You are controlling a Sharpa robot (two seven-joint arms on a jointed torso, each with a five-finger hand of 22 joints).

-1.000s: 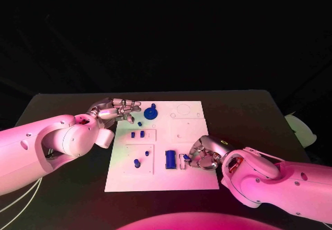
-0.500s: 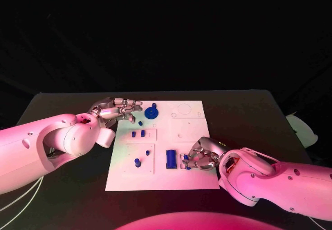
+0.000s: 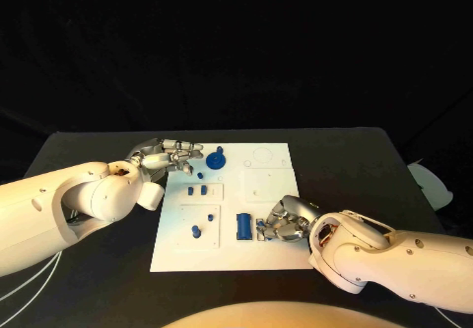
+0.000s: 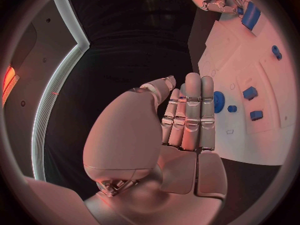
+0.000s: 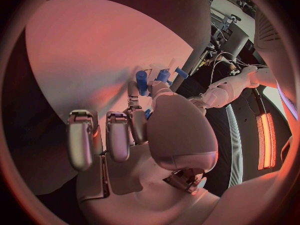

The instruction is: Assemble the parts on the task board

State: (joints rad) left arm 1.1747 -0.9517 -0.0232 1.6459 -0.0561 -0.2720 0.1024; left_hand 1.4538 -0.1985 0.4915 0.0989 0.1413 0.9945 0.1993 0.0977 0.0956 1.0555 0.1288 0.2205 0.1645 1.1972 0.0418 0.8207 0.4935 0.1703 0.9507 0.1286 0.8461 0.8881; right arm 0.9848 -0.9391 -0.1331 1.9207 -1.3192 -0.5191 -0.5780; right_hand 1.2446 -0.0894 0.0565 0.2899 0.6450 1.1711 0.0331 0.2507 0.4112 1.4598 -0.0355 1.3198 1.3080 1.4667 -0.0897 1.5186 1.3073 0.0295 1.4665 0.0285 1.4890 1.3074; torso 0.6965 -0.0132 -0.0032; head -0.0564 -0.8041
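Since a second ago my right hand (image 3: 283, 224) has crept a little leftward with the small blue part (image 3: 263, 225) at its fingers, at the lower middle of the frame, while my left has stayed put.

Going left to right: my left hand (image 3: 169, 155) hovers at the upper left edge of the task board (image 3: 272, 184), fingers straight and together, grasping nothing, just beside the blue gear (image 3: 216, 161). Right of it, mid-board, sit two small blue blocks (image 3: 196, 191), below them two blue pegs (image 3: 202, 226), then the long blue block (image 3: 243, 226). My right hand curls over the small part just beside that block; I cannot tell whether it truly has it pinched.

I judge the risk is here: the fingers crowd the long block, so a sideways nudge could knock it askew, or a shallow pinch could let the small part tip out of my fingers.
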